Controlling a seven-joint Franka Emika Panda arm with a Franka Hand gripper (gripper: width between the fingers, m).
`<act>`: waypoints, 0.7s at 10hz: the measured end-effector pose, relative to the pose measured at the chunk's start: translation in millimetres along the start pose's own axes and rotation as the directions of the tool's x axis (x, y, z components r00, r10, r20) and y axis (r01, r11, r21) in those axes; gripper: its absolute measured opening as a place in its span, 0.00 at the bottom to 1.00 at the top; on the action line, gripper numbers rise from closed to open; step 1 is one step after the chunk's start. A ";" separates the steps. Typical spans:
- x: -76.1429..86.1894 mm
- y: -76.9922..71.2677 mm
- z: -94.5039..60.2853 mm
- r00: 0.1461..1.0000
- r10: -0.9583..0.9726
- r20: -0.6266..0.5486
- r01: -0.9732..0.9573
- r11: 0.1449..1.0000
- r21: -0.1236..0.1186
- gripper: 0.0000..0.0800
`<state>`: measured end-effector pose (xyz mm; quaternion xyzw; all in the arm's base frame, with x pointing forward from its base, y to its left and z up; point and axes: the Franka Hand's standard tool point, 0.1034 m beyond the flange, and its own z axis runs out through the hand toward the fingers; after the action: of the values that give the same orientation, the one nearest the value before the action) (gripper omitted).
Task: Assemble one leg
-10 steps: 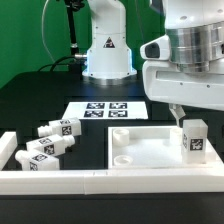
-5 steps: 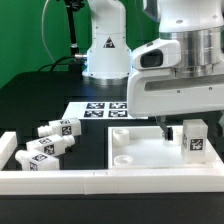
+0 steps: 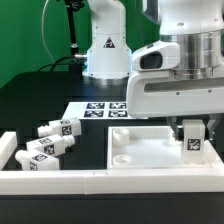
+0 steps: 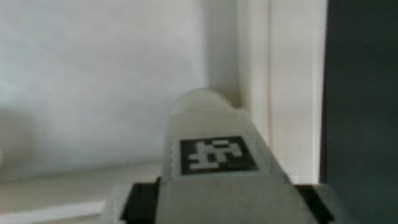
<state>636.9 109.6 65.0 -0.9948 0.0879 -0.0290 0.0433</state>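
Note:
A white leg (image 3: 193,143) with a black-and-white tag stands upright on the near right corner of the flat white panel (image 3: 140,152) in the exterior view. My gripper (image 3: 193,131) has come down over it, with one finger on each side and pressed against it. In the wrist view the leg (image 4: 217,150) fills the space between the two dark fingers (image 4: 150,202) of my gripper (image 4: 228,203), with no gap showing. The leg's foot and the socket under it are hidden.
Three more tagged legs (image 3: 50,142) lie in a cluster at the exterior view's left. The marker board (image 3: 98,110) lies behind the panel. A white rail (image 3: 90,182) runs along the front. The robot base (image 3: 107,55) stands at the back.
My gripper has moved down and toward the exterior view's left, from above and beside the leg to around it, and its fingers now grip the leg's sides.

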 end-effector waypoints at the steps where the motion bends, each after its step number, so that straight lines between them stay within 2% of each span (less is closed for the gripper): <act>1: 0.3 0.3 -0.2 0.998 0.059 -0.001 -0.059 0.998 -0.001 0.40; 2: 0.7 1.3 -0.3 0.993 0.114 -0.002 -0.114 0.993 -0.002 0.36; 3: 1.2 2.9 -0.4 0.976 0.220 -0.004 -0.220 0.976 -0.006 0.36; 5: 3.3 15.6 -1.1 0.909 0.415 -0.028 -0.416 0.909 -0.035 0.36; 7: 4.0 24.7 -2.0 0.870 0.491 -0.040 -0.493 0.869 -0.046 0.36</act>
<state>636.5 84.6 64.9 -0.9399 0.3395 -0.0281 0.0207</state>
